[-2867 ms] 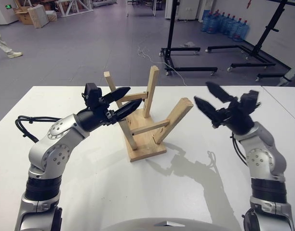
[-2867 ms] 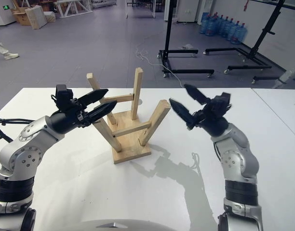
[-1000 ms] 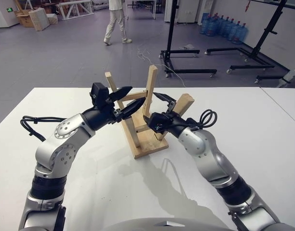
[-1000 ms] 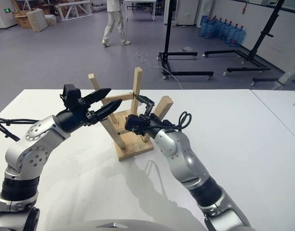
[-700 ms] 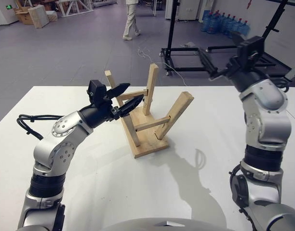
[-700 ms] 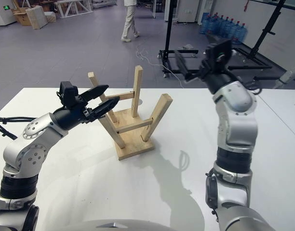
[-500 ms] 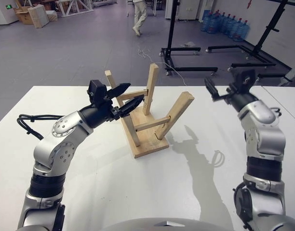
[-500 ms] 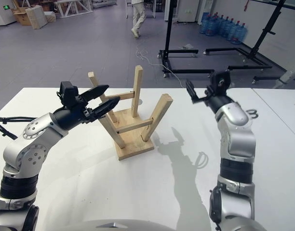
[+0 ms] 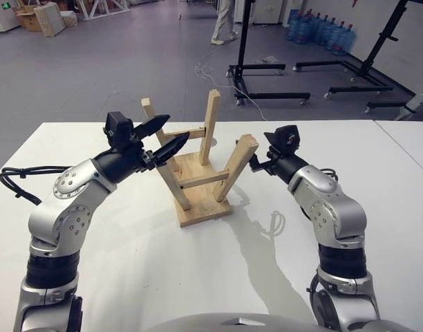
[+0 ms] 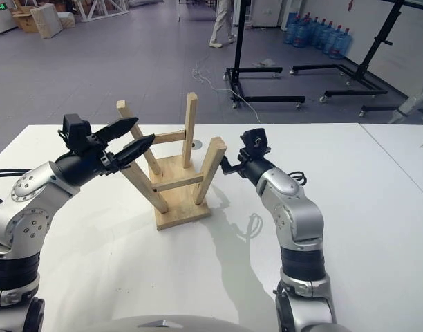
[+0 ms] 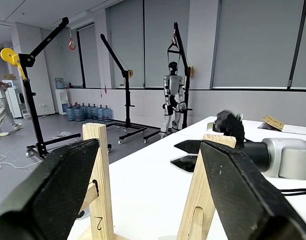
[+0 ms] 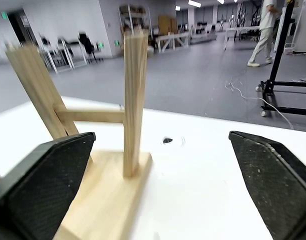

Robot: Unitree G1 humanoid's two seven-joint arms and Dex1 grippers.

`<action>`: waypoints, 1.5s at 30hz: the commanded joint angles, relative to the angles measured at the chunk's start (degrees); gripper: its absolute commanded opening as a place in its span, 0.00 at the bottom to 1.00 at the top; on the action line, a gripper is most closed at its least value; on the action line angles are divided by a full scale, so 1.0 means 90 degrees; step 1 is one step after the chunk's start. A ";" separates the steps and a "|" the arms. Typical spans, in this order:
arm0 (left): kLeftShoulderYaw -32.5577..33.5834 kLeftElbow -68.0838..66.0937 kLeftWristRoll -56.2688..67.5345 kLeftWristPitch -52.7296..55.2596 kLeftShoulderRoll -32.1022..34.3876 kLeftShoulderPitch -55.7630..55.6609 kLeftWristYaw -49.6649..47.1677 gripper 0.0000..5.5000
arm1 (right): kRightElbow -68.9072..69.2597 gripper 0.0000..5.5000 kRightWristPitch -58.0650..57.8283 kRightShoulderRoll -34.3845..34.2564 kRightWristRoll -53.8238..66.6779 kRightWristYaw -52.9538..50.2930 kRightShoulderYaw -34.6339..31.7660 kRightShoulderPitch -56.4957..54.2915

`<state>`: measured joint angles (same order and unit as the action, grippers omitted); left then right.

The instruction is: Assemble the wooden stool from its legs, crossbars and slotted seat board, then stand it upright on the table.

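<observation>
Stool (image 9: 198, 181) looks assembled but inverted: seat (image 9: 203, 209) flat on the desk (image 9: 142, 277) near its far edge, legs (image 9: 210, 124) up. Left jaws and right jaws hang released, flanking it. I judge only righting remains.

A black wheeled metal gantry frame (image 9: 243, 34) stands on a wide, polished grey floor (image 9: 115, 69), just beyond the far edge of a white table (image 9: 163, 277). Large blue water bottles (image 9: 329, 36) cluster behind the frame to its right. Pale wooden crates (image 9: 49, 19) sit far off to the frame's left.
</observation>
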<state>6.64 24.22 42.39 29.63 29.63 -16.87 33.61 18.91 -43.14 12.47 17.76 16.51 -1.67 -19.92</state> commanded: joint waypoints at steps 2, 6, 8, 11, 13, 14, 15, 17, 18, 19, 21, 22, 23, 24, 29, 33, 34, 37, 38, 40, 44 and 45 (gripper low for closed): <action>-0.0918 -0.0122 -0.0294 0.0417 -0.0207 -0.0061 0.0073 0.66 | 0.0216 0.90 0.0261 -0.0080 0.0198 0.1308 0.1843 -0.0012; -0.0819 -0.0102 -0.0301 0.0374 -0.0148 0.0118 0.0085 0.66 | -0.0730 0.90 0.0612 0.0307 -0.0073 0.0808 0.0489 0.0094; -0.0799 -0.0085 -0.0293 0.0358 -0.0136 0.0144 0.0067 0.66 | -0.1363 0.90 0.0845 0.0537 -0.0200 0.0516 -0.0212 0.0058; -0.0781 -0.0071 -0.0298 0.0317 -0.0114 0.0202 0.0053 0.66 | -0.2287 0.90 0.1297 0.0836 -0.0396 0.0132 -0.0882 -0.0128; -0.0792 -0.0074 -0.0312 0.0304 -0.0097 0.0214 0.0071 0.66 | -0.2730 0.90 0.1574 0.0901 -0.0465 -0.0110 -0.1156 -0.0309; -0.0791 -0.0078 -0.0315 0.0303 -0.0089 0.0208 0.0076 0.66 | -0.2905 0.90 0.1701 0.0910 -0.0498 -0.0226 -0.1252 -0.0416; -0.0787 -0.0083 -0.0317 0.0302 -0.0082 0.0199 0.0079 0.66 | -0.3055 0.90 0.1810 0.0917 -0.0524 -0.0321 -0.1318 -0.0515; -0.0784 -0.0103 -0.0319 0.0300 -0.0063 0.0166 0.0099 0.66 | -0.3200 0.90 0.1875 0.0819 -0.0415 -0.0488 -0.1470 -0.0753; -0.0788 -0.0123 -0.0318 0.0295 -0.0054 0.0151 0.0124 0.66 | -0.3110 0.90 0.1816 0.0688 -0.0256 -0.0527 -0.1532 -0.0841; -0.0784 -0.0129 -0.0318 0.0294 -0.0042 0.0153 0.0139 0.66 | -0.2872 0.90 0.1591 0.0446 0.0048 -0.0481 -0.1518 -0.0924; -0.0780 -0.0121 -0.0328 0.0298 -0.0029 0.0191 0.0151 0.66 | -0.1917 0.90 0.0892 -0.0119 0.0831 0.0027 -0.0867 -0.0849; -0.0792 -0.0124 -0.0343 0.0299 -0.0030 0.0204 0.0153 0.66 | -0.1295 0.90 0.0585 -0.0276 0.1127 0.0391 -0.0286 -0.0687; -0.0809 -0.0130 -0.0355 0.0301 -0.0039 0.0201 0.0150 0.66 | -0.0511 0.90 0.0342 -0.0256 0.1359 0.0847 0.0536 -0.0435; -0.0821 -0.0133 -0.0356 0.0305 -0.0051 0.0188 0.0144 0.66 | 0.0122 0.90 0.0171 -0.0205 0.1513 0.1163 0.1177 -0.0229; -0.0827 -0.0102 -0.0323 0.0295 -0.0059 0.0187 0.0139 0.66 | 0.0393 0.90 -0.0105 0.0030 0.1137 0.0998 0.1601 -0.0170; -0.0784 -0.0096 -0.0326 0.0297 -0.0031 0.0243 0.0134 0.66 | -0.0206 0.90 0.0200 0.0317 0.0666 0.0782 0.0974 -0.0263; -0.0780 -0.0098 -0.0326 0.0295 -0.0021 0.0247 0.0134 0.66 | -0.0331 0.90 0.0261 0.0355 0.0627 0.0703 0.0751 -0.0297; -0.0677 -0.0088 -0.0200 0.0288 0.0001 0.0192 0.0122 0.66 | -0.0668 0.90 0.0584 0.0502 0.0496 0.0352 -0.0008 -0.0591; -0.0651 -0.0069 -0.0157 0.0296 0.0010 0.0162 0.0123 0.66 | -0.0689 0.90 0.0641 0.0527 0.0496 0.0255 -0.0220 -0.0762; -0.0696 -0.0040 -0.0133 0.0300 0.0010 0.0093 0.0165 0.66 | -0.0573 0.90 0.0673 0.0494 0.0739 0.0060 -0.0737 -0.1302; -0.0754 -0.0052 -0.0172 0.0282 0.0019 0.0037 0.0170 0.66 | -0.0475 0.90 0.0585 0.0443 0.1212 -0.0387 -0.1410 -0.2498; -0.0759 -0.0046 -0.0185 0.0280 0.0029 0.0036 0.0165 0.66 | -0.0389 0.90 0.0466 0.0401 0.1418 -0.0460 -0.1515 -0.2695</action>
<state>1.95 24.65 42.33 29.50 29.61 -18.12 34.80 14.16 -36.95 16.77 27.07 14.16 -12.87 -39.39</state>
